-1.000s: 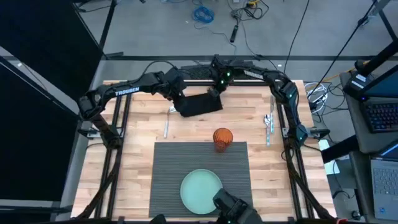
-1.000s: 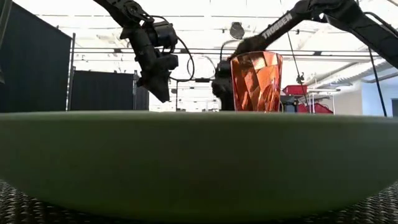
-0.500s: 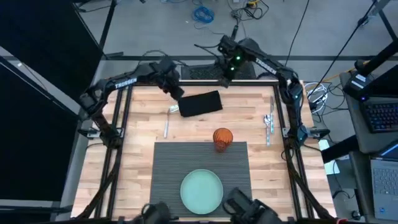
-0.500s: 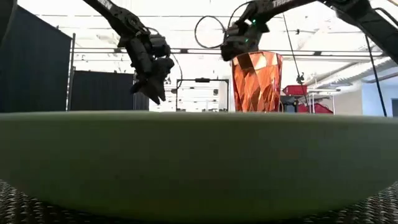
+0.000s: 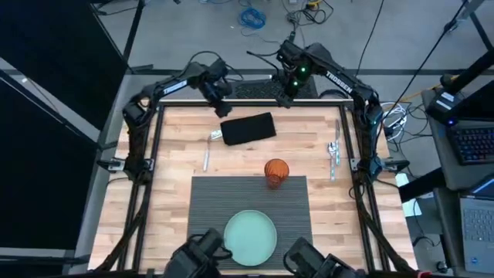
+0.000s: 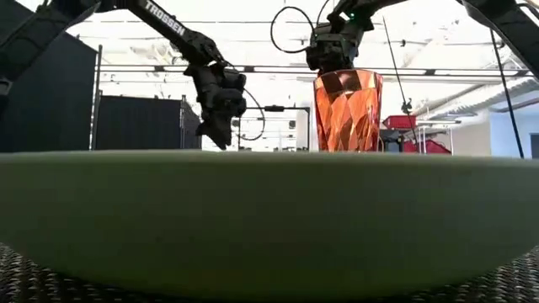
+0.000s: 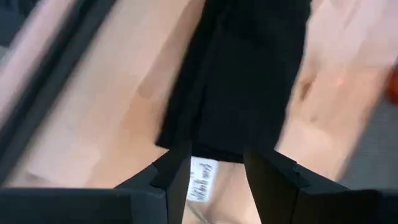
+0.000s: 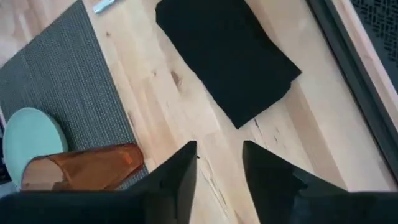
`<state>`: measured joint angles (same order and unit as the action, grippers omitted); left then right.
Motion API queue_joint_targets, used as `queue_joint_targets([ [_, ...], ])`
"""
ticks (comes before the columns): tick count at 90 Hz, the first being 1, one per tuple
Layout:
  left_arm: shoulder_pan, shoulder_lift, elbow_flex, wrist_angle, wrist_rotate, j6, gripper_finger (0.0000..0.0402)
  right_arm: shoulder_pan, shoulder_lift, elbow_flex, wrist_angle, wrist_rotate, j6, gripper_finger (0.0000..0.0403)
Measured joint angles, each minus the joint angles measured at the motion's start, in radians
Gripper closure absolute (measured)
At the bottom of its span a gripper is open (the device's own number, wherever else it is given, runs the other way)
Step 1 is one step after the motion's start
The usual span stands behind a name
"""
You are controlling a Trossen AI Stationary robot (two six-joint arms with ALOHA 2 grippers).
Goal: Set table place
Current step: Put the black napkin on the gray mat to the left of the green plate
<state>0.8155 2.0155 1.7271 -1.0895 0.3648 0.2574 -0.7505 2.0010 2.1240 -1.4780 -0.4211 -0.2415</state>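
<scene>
The table place, a ribbed dark grey placemat (image 5: 216, 208), lies at the table's near middle. A pale green plate (image 5: 250, 238) sits on its near part and an orange glass (image 5: 276, 171) stands at its far edge, a little right of the middle. A black napkin (image 5: 248, 129) lies flat on the wood beyond the mat. My left gripper (image 5: 226, 110) hangs open above the napkin's far left corner. My right gripper (image 5: 287, 99) hangs open above the table's far edge, past the napkin's right end. In the left wrist view the napkin (image 7: 242, 74) lies beyond the open fingers (image 7: 217, 180), touching nothing.
A fork lies left of the napkin. A spoon and knife (image 5: 333, 153) lie near the right edge. The black frame rail (image 5: 247, 91) runs along the far edge. Bare wood flanks the placemat on both sides.
Both grippers have risen and drawn back from the black napkin toward the table's far edge. The left went a little rightward, the right a little farther right. The napkin lies flat where it was; plate and glass have kept still.
</scene>
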Motion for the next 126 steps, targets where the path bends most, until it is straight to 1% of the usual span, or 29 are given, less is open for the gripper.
queue_joint_targets([
  [12, 0.000, 0.018, 0.002, 0.025, -0.027, 0.012, 0.0249, -0.003, 0.000, -0.064, 0.051, -0.007, -0.003, 0.0246],
  [20, 0.000, 0.053, 0.001, 0.007, -0.064, 0.011, 0.0242, -0.003, 0.000, -0.126, 0.083, -0.027, -0.008, 0.0233],
  [27, -0.003, 0.085, 0.000, -0.008, -0.068, 0.011, 0.0240, -0.003, 0.000, -0.178, 0.111, -0.050, -0.014, 0.0224],
  [38, -0.020, 0.121, 0.000, -0.015, -0.078, 0.011, 0.0239, -0.002, 0.002, -0.244, 0.154, -0.055, -0.023, 0.0215],
  [46, -0.029, 0.134, 0.000, -0.001, -0.085, 0.012, 0.0239, -0.002, 0.002, -0.291, 0.218, -0.064, -0.022, 0.0210],
  [62, -0.037, 0.140, 0.000, 0.068, -0.117, 0.011, 0.0239, -0.017, 0.002, -0.403, 0.342, -0.161, 0.015, 0.0198],
  [77, -0.037, 0.143, 0.000, 0.091, -0.117, 0.011, 0.0239, -0.022, 0.002, -0.481, 0.405, -0.162, 0.043, 0.0190],
  [95, -0.037, 0.201, 0.000, 0.052, -0.071, -0.016, 0.0239, -0.019, 0.002, -0.512, 0.413, -0.162, 0.044, 0.0190],
  [112, -0.042, 0.250, 0.005, 0.052, -0.070, -0.042, 0.0239, -0.020, 0.002, -0.512, 0.421, -0.164, 0.046, 0.0190],
  [126, -0.057, 0.263, 0.005, 0.051, -0.082, -0.041, 0.0239, -0.012, 0.002, -0.512, 0.431, -0.164, 0.056, 0.0190],
])
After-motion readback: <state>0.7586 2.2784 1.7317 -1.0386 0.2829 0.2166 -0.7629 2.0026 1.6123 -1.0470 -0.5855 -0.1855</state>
